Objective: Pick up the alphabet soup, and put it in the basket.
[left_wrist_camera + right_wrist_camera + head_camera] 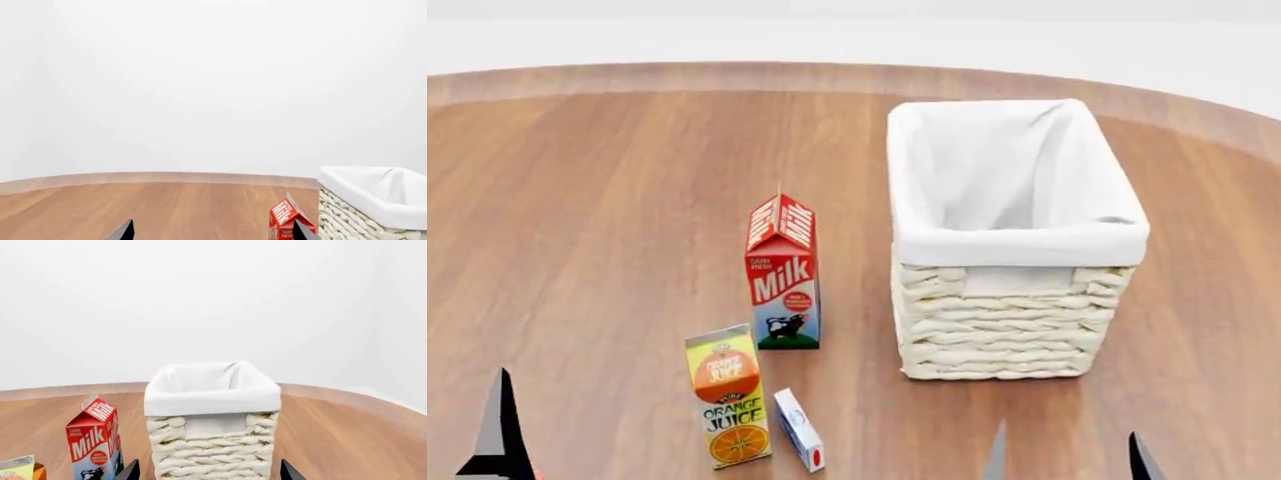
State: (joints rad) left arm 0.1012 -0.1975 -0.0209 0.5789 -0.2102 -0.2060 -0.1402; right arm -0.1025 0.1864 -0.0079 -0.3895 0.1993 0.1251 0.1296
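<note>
On the surface (601,180) the basket (1014,240) stands beside the milk (783,275), no soup can in view, while both grippers (1065,455) hover wide and empty, presumably awaiting a target.

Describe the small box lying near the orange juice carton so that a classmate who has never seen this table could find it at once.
Start at the big cream wicker basket on the wooden table. To its left stands the red milk carton, and nearer the robot the orange juice carton. Just right of the juice lies the small box: white with blue and red, flat and by far the smallest.
</note>
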